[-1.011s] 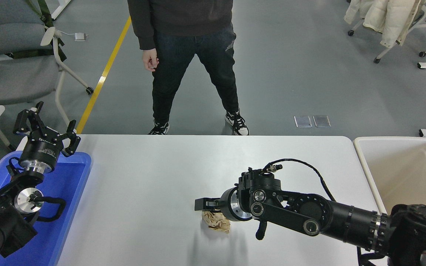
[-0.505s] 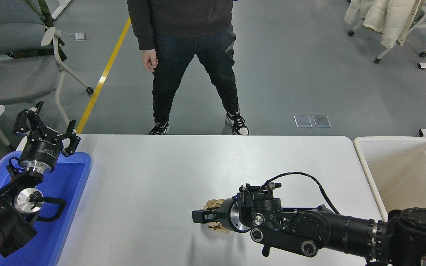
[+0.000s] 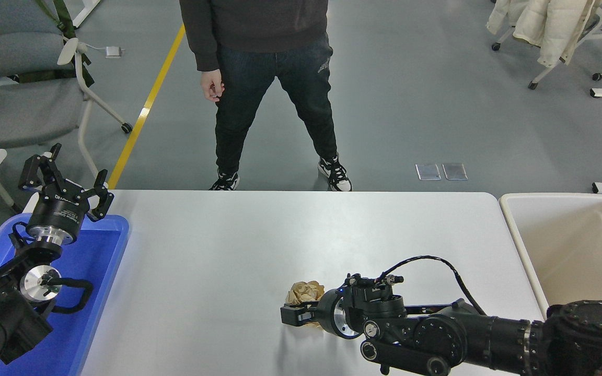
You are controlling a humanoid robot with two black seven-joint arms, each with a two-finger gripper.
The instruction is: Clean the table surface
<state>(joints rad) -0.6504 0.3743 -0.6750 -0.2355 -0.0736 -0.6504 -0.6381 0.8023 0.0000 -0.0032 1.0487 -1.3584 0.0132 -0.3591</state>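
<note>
Now a crumpled wad is being approached for removal.

At the left, the black left gripper (image 3: 66, 180) is parked, jaws spread and empty, over the blue plastic tray (image 3: 100, 261). The smooth white table surface (image 3: 217, 250) spans the middle. The crumpled tan paper ball (image 3: 305, 292) is straddled by the black right gripper (image 3: 296, 315); actual closure cannot be told. The beige plastic bin (image 3: 567, 245) stands just beside the table, probably for waste.

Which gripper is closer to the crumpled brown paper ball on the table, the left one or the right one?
Right. The right gripper is at the paper ball, partly covering it. The left gripper is parked far to the left, above the blue tray.
</note>
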